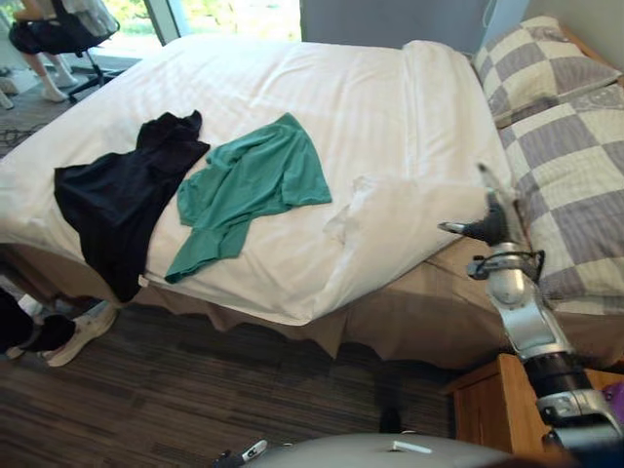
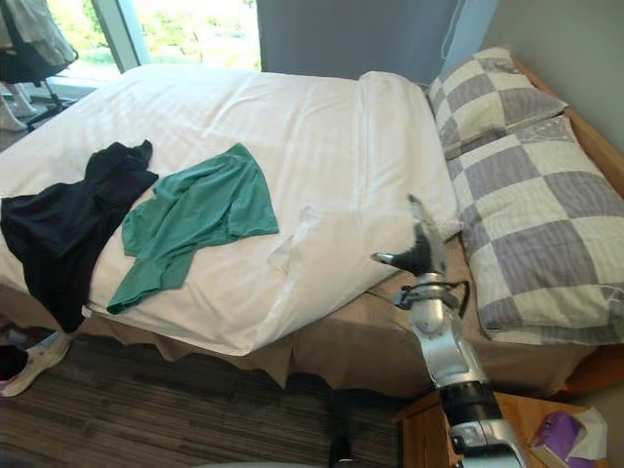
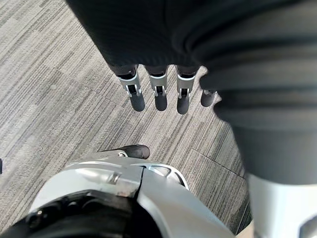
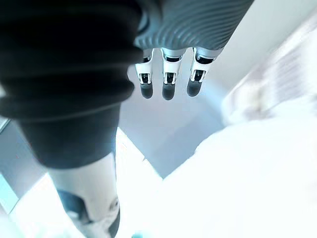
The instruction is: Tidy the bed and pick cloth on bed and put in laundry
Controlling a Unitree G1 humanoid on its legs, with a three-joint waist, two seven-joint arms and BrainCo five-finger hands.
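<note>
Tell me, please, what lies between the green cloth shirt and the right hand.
Only creased white quilt between the green cloth shirt and right hand, in both eye views.

Smooth white cloth duvet (image 1: pixel 292 88), matt green garment (image 1: pixel 253 180), matt black garment (image 1: pixel 117 205), wooden nightstand (image 1: pixel 483 409).

No legible text, label, brand mark, number or sign is showing on any surface in the views.
</note>
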